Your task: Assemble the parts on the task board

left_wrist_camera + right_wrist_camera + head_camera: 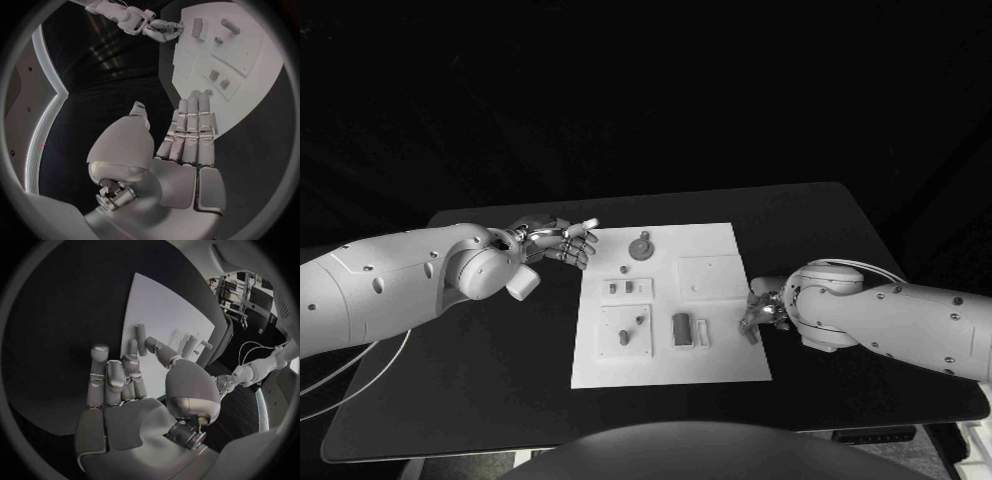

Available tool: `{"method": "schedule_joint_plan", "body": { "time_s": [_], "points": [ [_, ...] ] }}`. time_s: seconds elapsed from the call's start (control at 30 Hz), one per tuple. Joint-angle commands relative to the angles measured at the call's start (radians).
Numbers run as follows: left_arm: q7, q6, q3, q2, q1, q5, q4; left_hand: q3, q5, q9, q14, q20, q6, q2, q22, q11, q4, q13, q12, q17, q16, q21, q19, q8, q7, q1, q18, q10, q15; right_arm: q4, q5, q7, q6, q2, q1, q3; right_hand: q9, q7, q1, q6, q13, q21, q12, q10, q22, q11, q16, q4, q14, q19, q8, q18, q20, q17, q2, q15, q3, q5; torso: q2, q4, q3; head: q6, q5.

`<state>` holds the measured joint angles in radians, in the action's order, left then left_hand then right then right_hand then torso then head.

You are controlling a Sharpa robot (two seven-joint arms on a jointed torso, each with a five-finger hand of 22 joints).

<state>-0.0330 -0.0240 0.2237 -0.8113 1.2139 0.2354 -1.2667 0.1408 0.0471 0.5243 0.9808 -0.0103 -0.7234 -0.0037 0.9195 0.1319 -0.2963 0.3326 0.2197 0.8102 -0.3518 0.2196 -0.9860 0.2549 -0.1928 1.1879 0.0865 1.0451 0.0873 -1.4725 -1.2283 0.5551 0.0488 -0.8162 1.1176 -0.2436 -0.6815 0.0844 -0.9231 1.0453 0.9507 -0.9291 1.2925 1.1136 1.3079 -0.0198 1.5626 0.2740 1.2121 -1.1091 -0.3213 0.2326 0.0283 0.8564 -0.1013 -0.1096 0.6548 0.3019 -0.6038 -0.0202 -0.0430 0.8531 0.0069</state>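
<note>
Parts (682, 329): small, stiff-looking, probably light pieces on my board (733, 360); I'd pinch the upright block's long sides.
Left hand (557, 241): beside the board's far-left edge, fingers straight, empty.
Right hand (764, 308): at the board's right edge, fingers apart, probably holding a small cylinder.

The scene is dim, colourless and high in contrast: the black table (848, 330) almost merges with the unlit surroundings, its edges only faintly traceable, while the white task board (718, 300) stands out as the brightest surface, evenly lit with no strong glare. Light seems to fall from above; the parts (681, 330) on the board cast only short, soft shadows. The white arms catch a smooth sheen, and the left hand (187, 135) shows soft highlights along its fingers. Both wrist views are circular fisheye pictures in a dark frame, bending the board's straight edges. The right hand (119, 380), close to the lens, looks slightly soft.
</note>
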Motion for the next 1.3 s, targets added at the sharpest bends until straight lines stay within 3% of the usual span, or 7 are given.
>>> {"method": "schedule_joint_plan", "body": {
  "time_s": [0.03, 0.7, 0.97, 1.3],
  "points": [
    [-0.006, 0.01, -0.001, 0.001, 0.001, 0.002, -0.003, -0.007, 0.003, -0.001, -0.003, 0.003, 0.007, -0.003, 0.002, 0.0, 0.001, -0.001, 0.001, 0.001, 0.007, -0.004, 0.006, -0.003, -0.028, -0.008, 0.012, -0.004, 0.005, -0.011, 0.061, -0.006, -0.035, -0.009, 0.003, -0.004, 0.114, 0.003, -0.071, 0.005, -0.001, -0.005, -0.003, 0.007, 0.01, -0.001, 0.007, 0.02, 0.008, -0.006, -0.007, 0.029, -0.004, 0.002, 0.072, -0.002, 0.029, -0.007, 0.0, 0.0007, 0.0004, -0.003, -0.002],
    [-0.007, 0.01, -0.001, 0.0, 0.001, 0.002, -0.003, -0.007, 0.003, -0.001, -0.003, 0.003, 0.006, -0.004, 0.002, 0.0, 0.001, -0.001, 0.001, 0.002, 0.007, -0.004, 0.006, -0.003, -0.028, -0.009, 0.012, -0.004, 0.005, -0.068, 0.216, -0.024, -0.124, -0.023, 0.038, 0.0, 0.114, 0.001, -0.07, 0.009, -0.002, -0.006, -0.002, 0.012, 0.009, -0.004, 0.007, 0.02, 0.016, -0.013, -0.009, 0.029, -0.002, 0.006, 0.07, -0.004, 0.037, -0.006, -0.001, 0.0004, -0.0001, -0.005, -0.001],
    [-0.006, 0.011, -0.001, 0.0, 0.001, 0.002, -0.003, -0.007, 0.003, -0.002, -0.003, 0.003, 0.006, -0.004, 0.002, 0.0, 0.001, -0.001, 0.002, 0.002, 0.007, -0.004, 0.006, -0.002, -0.028, -0.009, 0.012, -0.004, 0.005, -0.06, 0.309, -0.018, -0.145, -0.008, 0.041, 0.0, 0.114, 0.001, -0.069, 0.01, -0.002, -0.006, -0.002, 0.013, 0.008, -0.004, 0.006, 0.02, 0.016, -0.014, -0.009, 0.029, -0.001, 0.005, 0.07, -0.005, 0.038, -0.005, 0.0, 0.0001, 0.0, -0.003, -0.001],
    [-0.006, 0.013, -0.001, 0.004, 0.001, 0.002, -0.001, -0.007, 0.003, -0.002, -0.003, 0.003, 0.007, -0.004, 0.002, 0.0, 0.001, -0.001, 0.002, 0.003, 0.008, -0.004, 0.006, -0.002, -0.028, -0.009, 0.013, -0.004, 0.005, -0.021, 0.381, -0.003, -0.126, 0.052, 0.043, -0.002, 0.114, 0.001, -0.067, 0.009, -0.002, -0.005, -0.003, 0.014, 0.008, -0.004, 0.006, 0.019, 0.016, -0.014, -0.009, 0.029, -0.001, 0.004, 0.072, -0.005, 0.039, -0.005, -0.001, 0.0002, 0.0007, 0.001, 0.0]
  ]
}}
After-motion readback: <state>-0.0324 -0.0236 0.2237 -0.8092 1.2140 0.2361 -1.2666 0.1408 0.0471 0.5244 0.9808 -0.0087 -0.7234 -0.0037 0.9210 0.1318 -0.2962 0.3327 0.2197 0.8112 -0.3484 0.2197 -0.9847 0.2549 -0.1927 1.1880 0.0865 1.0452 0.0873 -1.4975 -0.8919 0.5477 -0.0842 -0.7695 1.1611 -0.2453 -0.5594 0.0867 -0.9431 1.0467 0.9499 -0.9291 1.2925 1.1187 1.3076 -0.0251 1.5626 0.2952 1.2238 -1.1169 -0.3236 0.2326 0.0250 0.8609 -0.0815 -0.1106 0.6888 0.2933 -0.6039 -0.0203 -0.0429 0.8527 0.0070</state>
